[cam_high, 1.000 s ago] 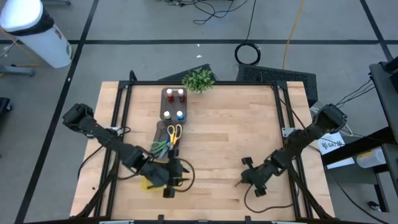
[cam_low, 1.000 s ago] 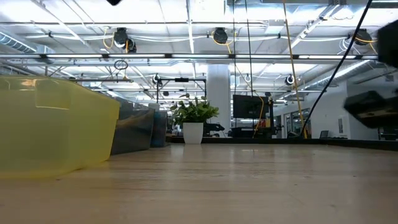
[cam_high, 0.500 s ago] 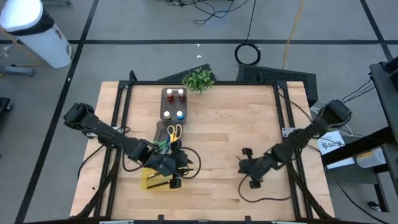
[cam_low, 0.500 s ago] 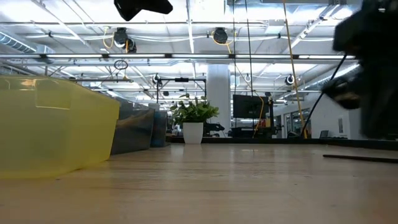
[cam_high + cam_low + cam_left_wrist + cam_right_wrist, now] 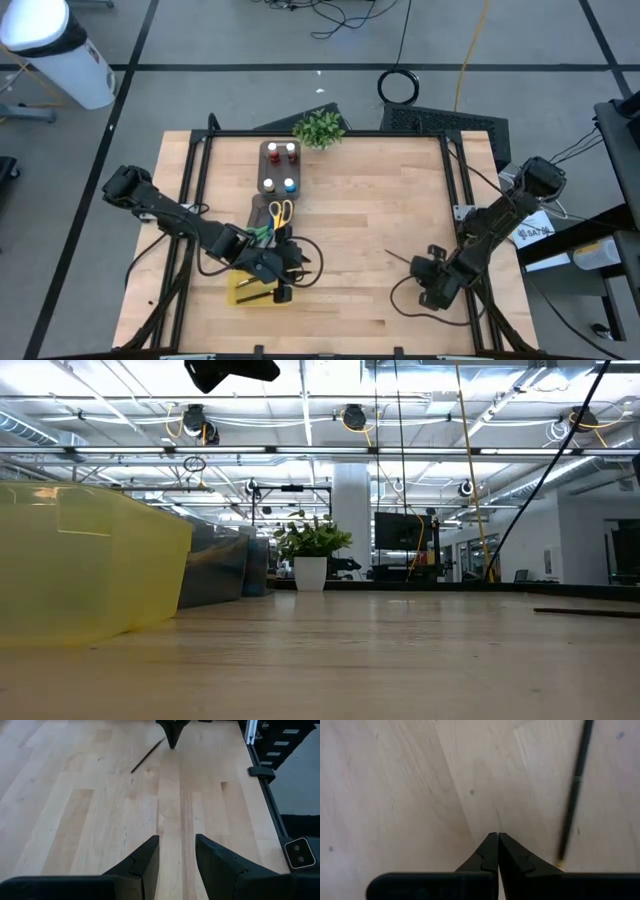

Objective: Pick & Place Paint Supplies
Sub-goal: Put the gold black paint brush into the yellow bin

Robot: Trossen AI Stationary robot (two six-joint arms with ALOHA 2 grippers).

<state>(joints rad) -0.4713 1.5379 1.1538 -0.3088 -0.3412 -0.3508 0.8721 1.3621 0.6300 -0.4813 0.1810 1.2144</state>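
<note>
right gripper (image 5: 497, 836): fingers pressed together, empty, low over bare table (image 5: 350, 200) | thin dark brush (image 5: 574, 795): flat on wood just beside those tips, untouched; high view shows left gripper (image 5: 281, 287), parted, empty, over yellow tray (image 5: 236, 294)

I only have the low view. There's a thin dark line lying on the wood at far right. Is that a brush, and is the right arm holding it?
Observer: Yes, a thin dark brush, lying loose on the wooden table beside the right gripper, whose jaws are shut on nothing.
Operator: Where's the left arm?
Observer: The left gripper hangs above the yellow rectangular tray, jaws open and empty.
Operator: Anything sorted already?
Observer: Four small paint bottles stand in the long dark grey organiser tray.
</note>
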